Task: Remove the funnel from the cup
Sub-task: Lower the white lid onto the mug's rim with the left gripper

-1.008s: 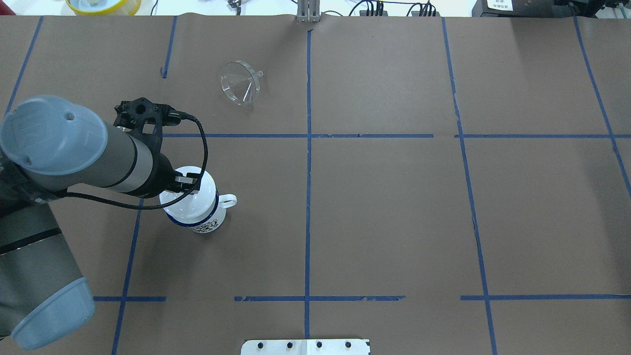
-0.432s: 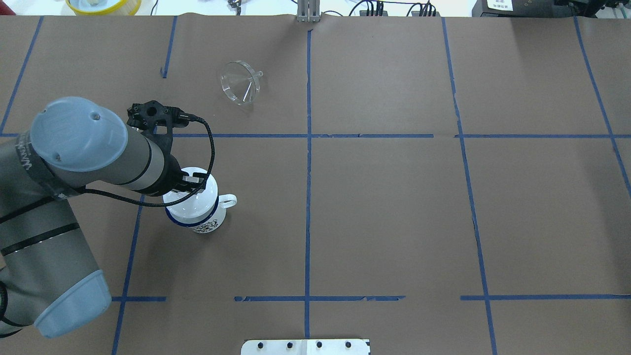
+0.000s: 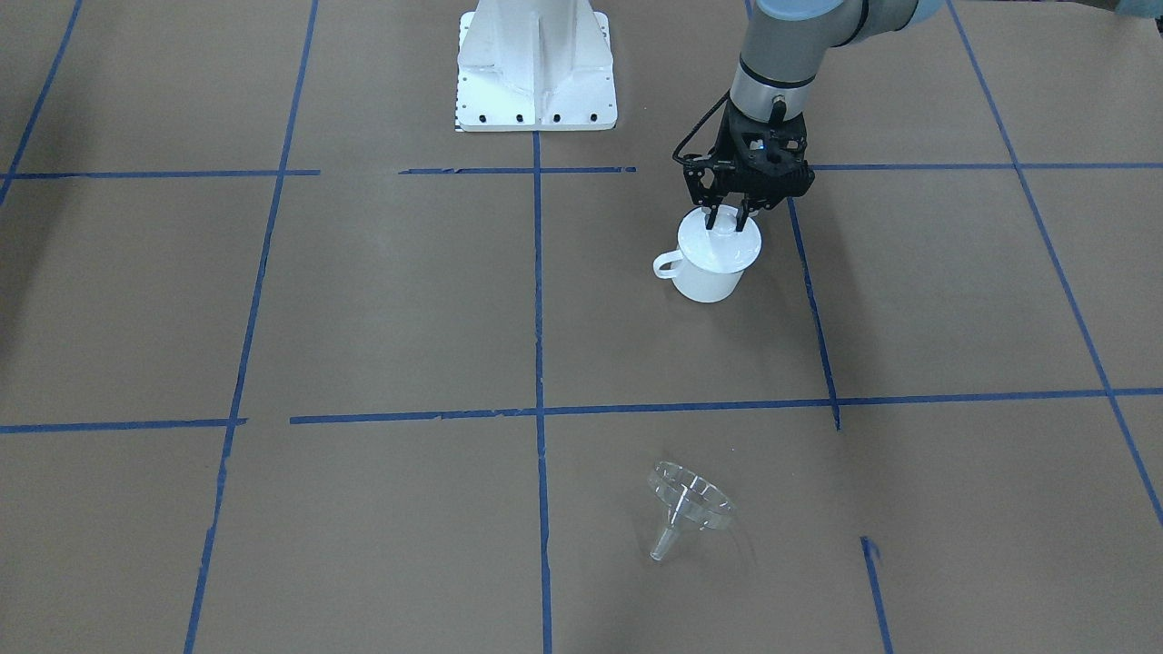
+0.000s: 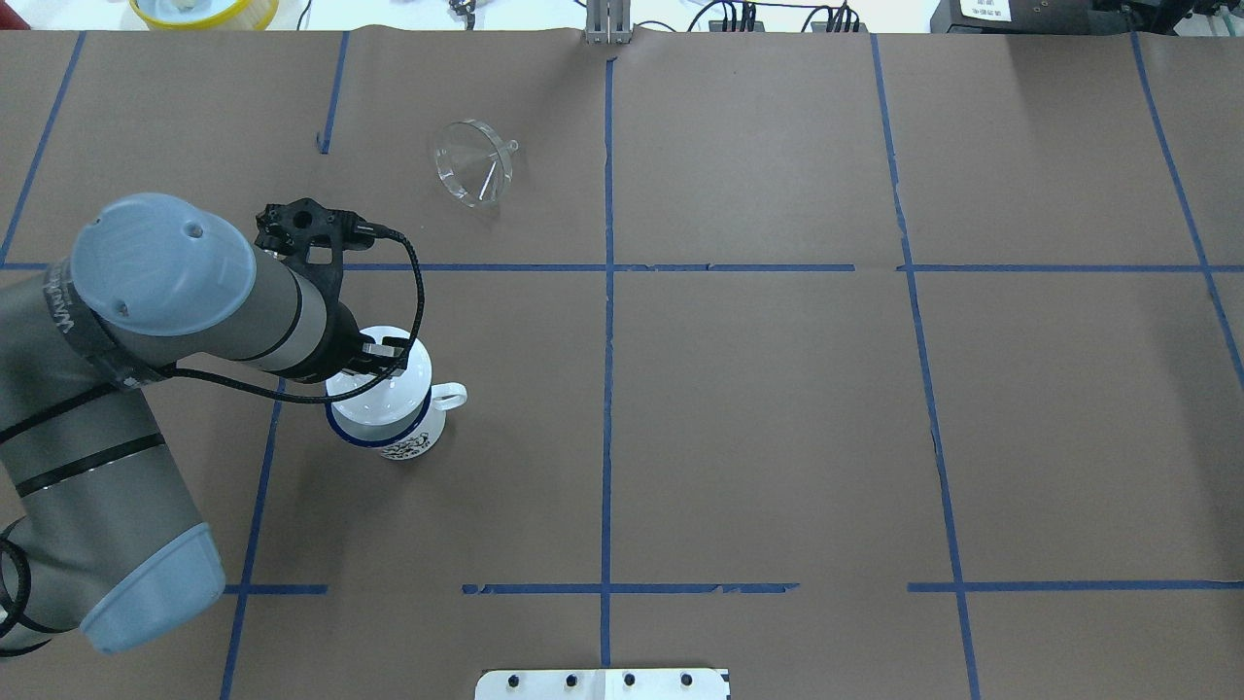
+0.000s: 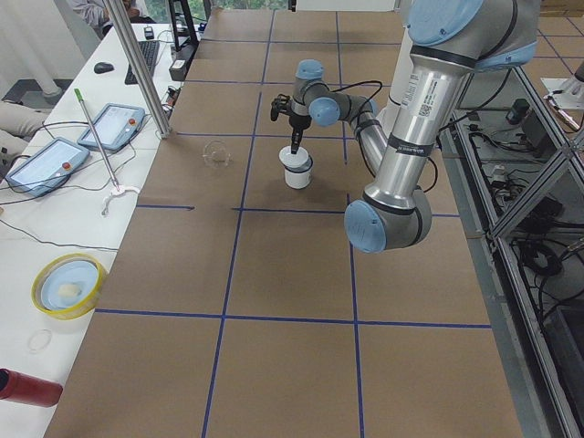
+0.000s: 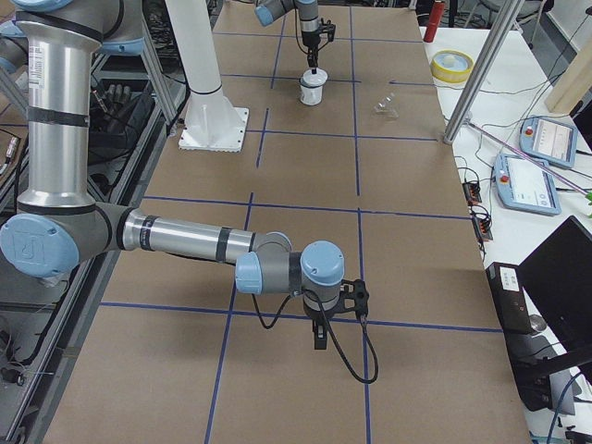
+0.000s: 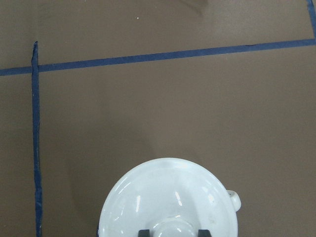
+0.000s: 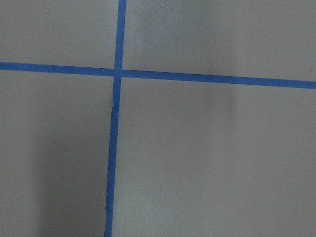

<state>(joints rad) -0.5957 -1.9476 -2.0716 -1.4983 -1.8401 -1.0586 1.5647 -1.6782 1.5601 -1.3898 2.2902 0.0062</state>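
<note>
The clear funnel (image 3: 690, 500) lies on its side on the brown table, far from the cup; it also shows in the overhead view (image 4: 474, 173). The white cup (image 3: 709, 282) with a blue rim (image 4: 394, 437) stands upright with its handle out to the side. A white knobbed lid (image 7: 168, 197) sits over its mouth. My left gripper (image 3: 726, 218) points straight down, shut on the lid's knob. My right gripper (image 6: 317, 338) hangs low over bare table far away; I cannot tell whether it is open or shut.
The white robot base plate (image 3: 536, 91) is at the table's near edge. A yellow bowl (image 4: 204, 10), tablets (image 5: 109, 123) and a metal pole (image 5: 137, 64) stand on the white bench beyond the table. Blue tape lines cross the brown cover.
My left arm has come down a little, and the gripper with the lid has shifted slightly right, so the lid is now centred on the cup. The funnel has not moved.
</note>
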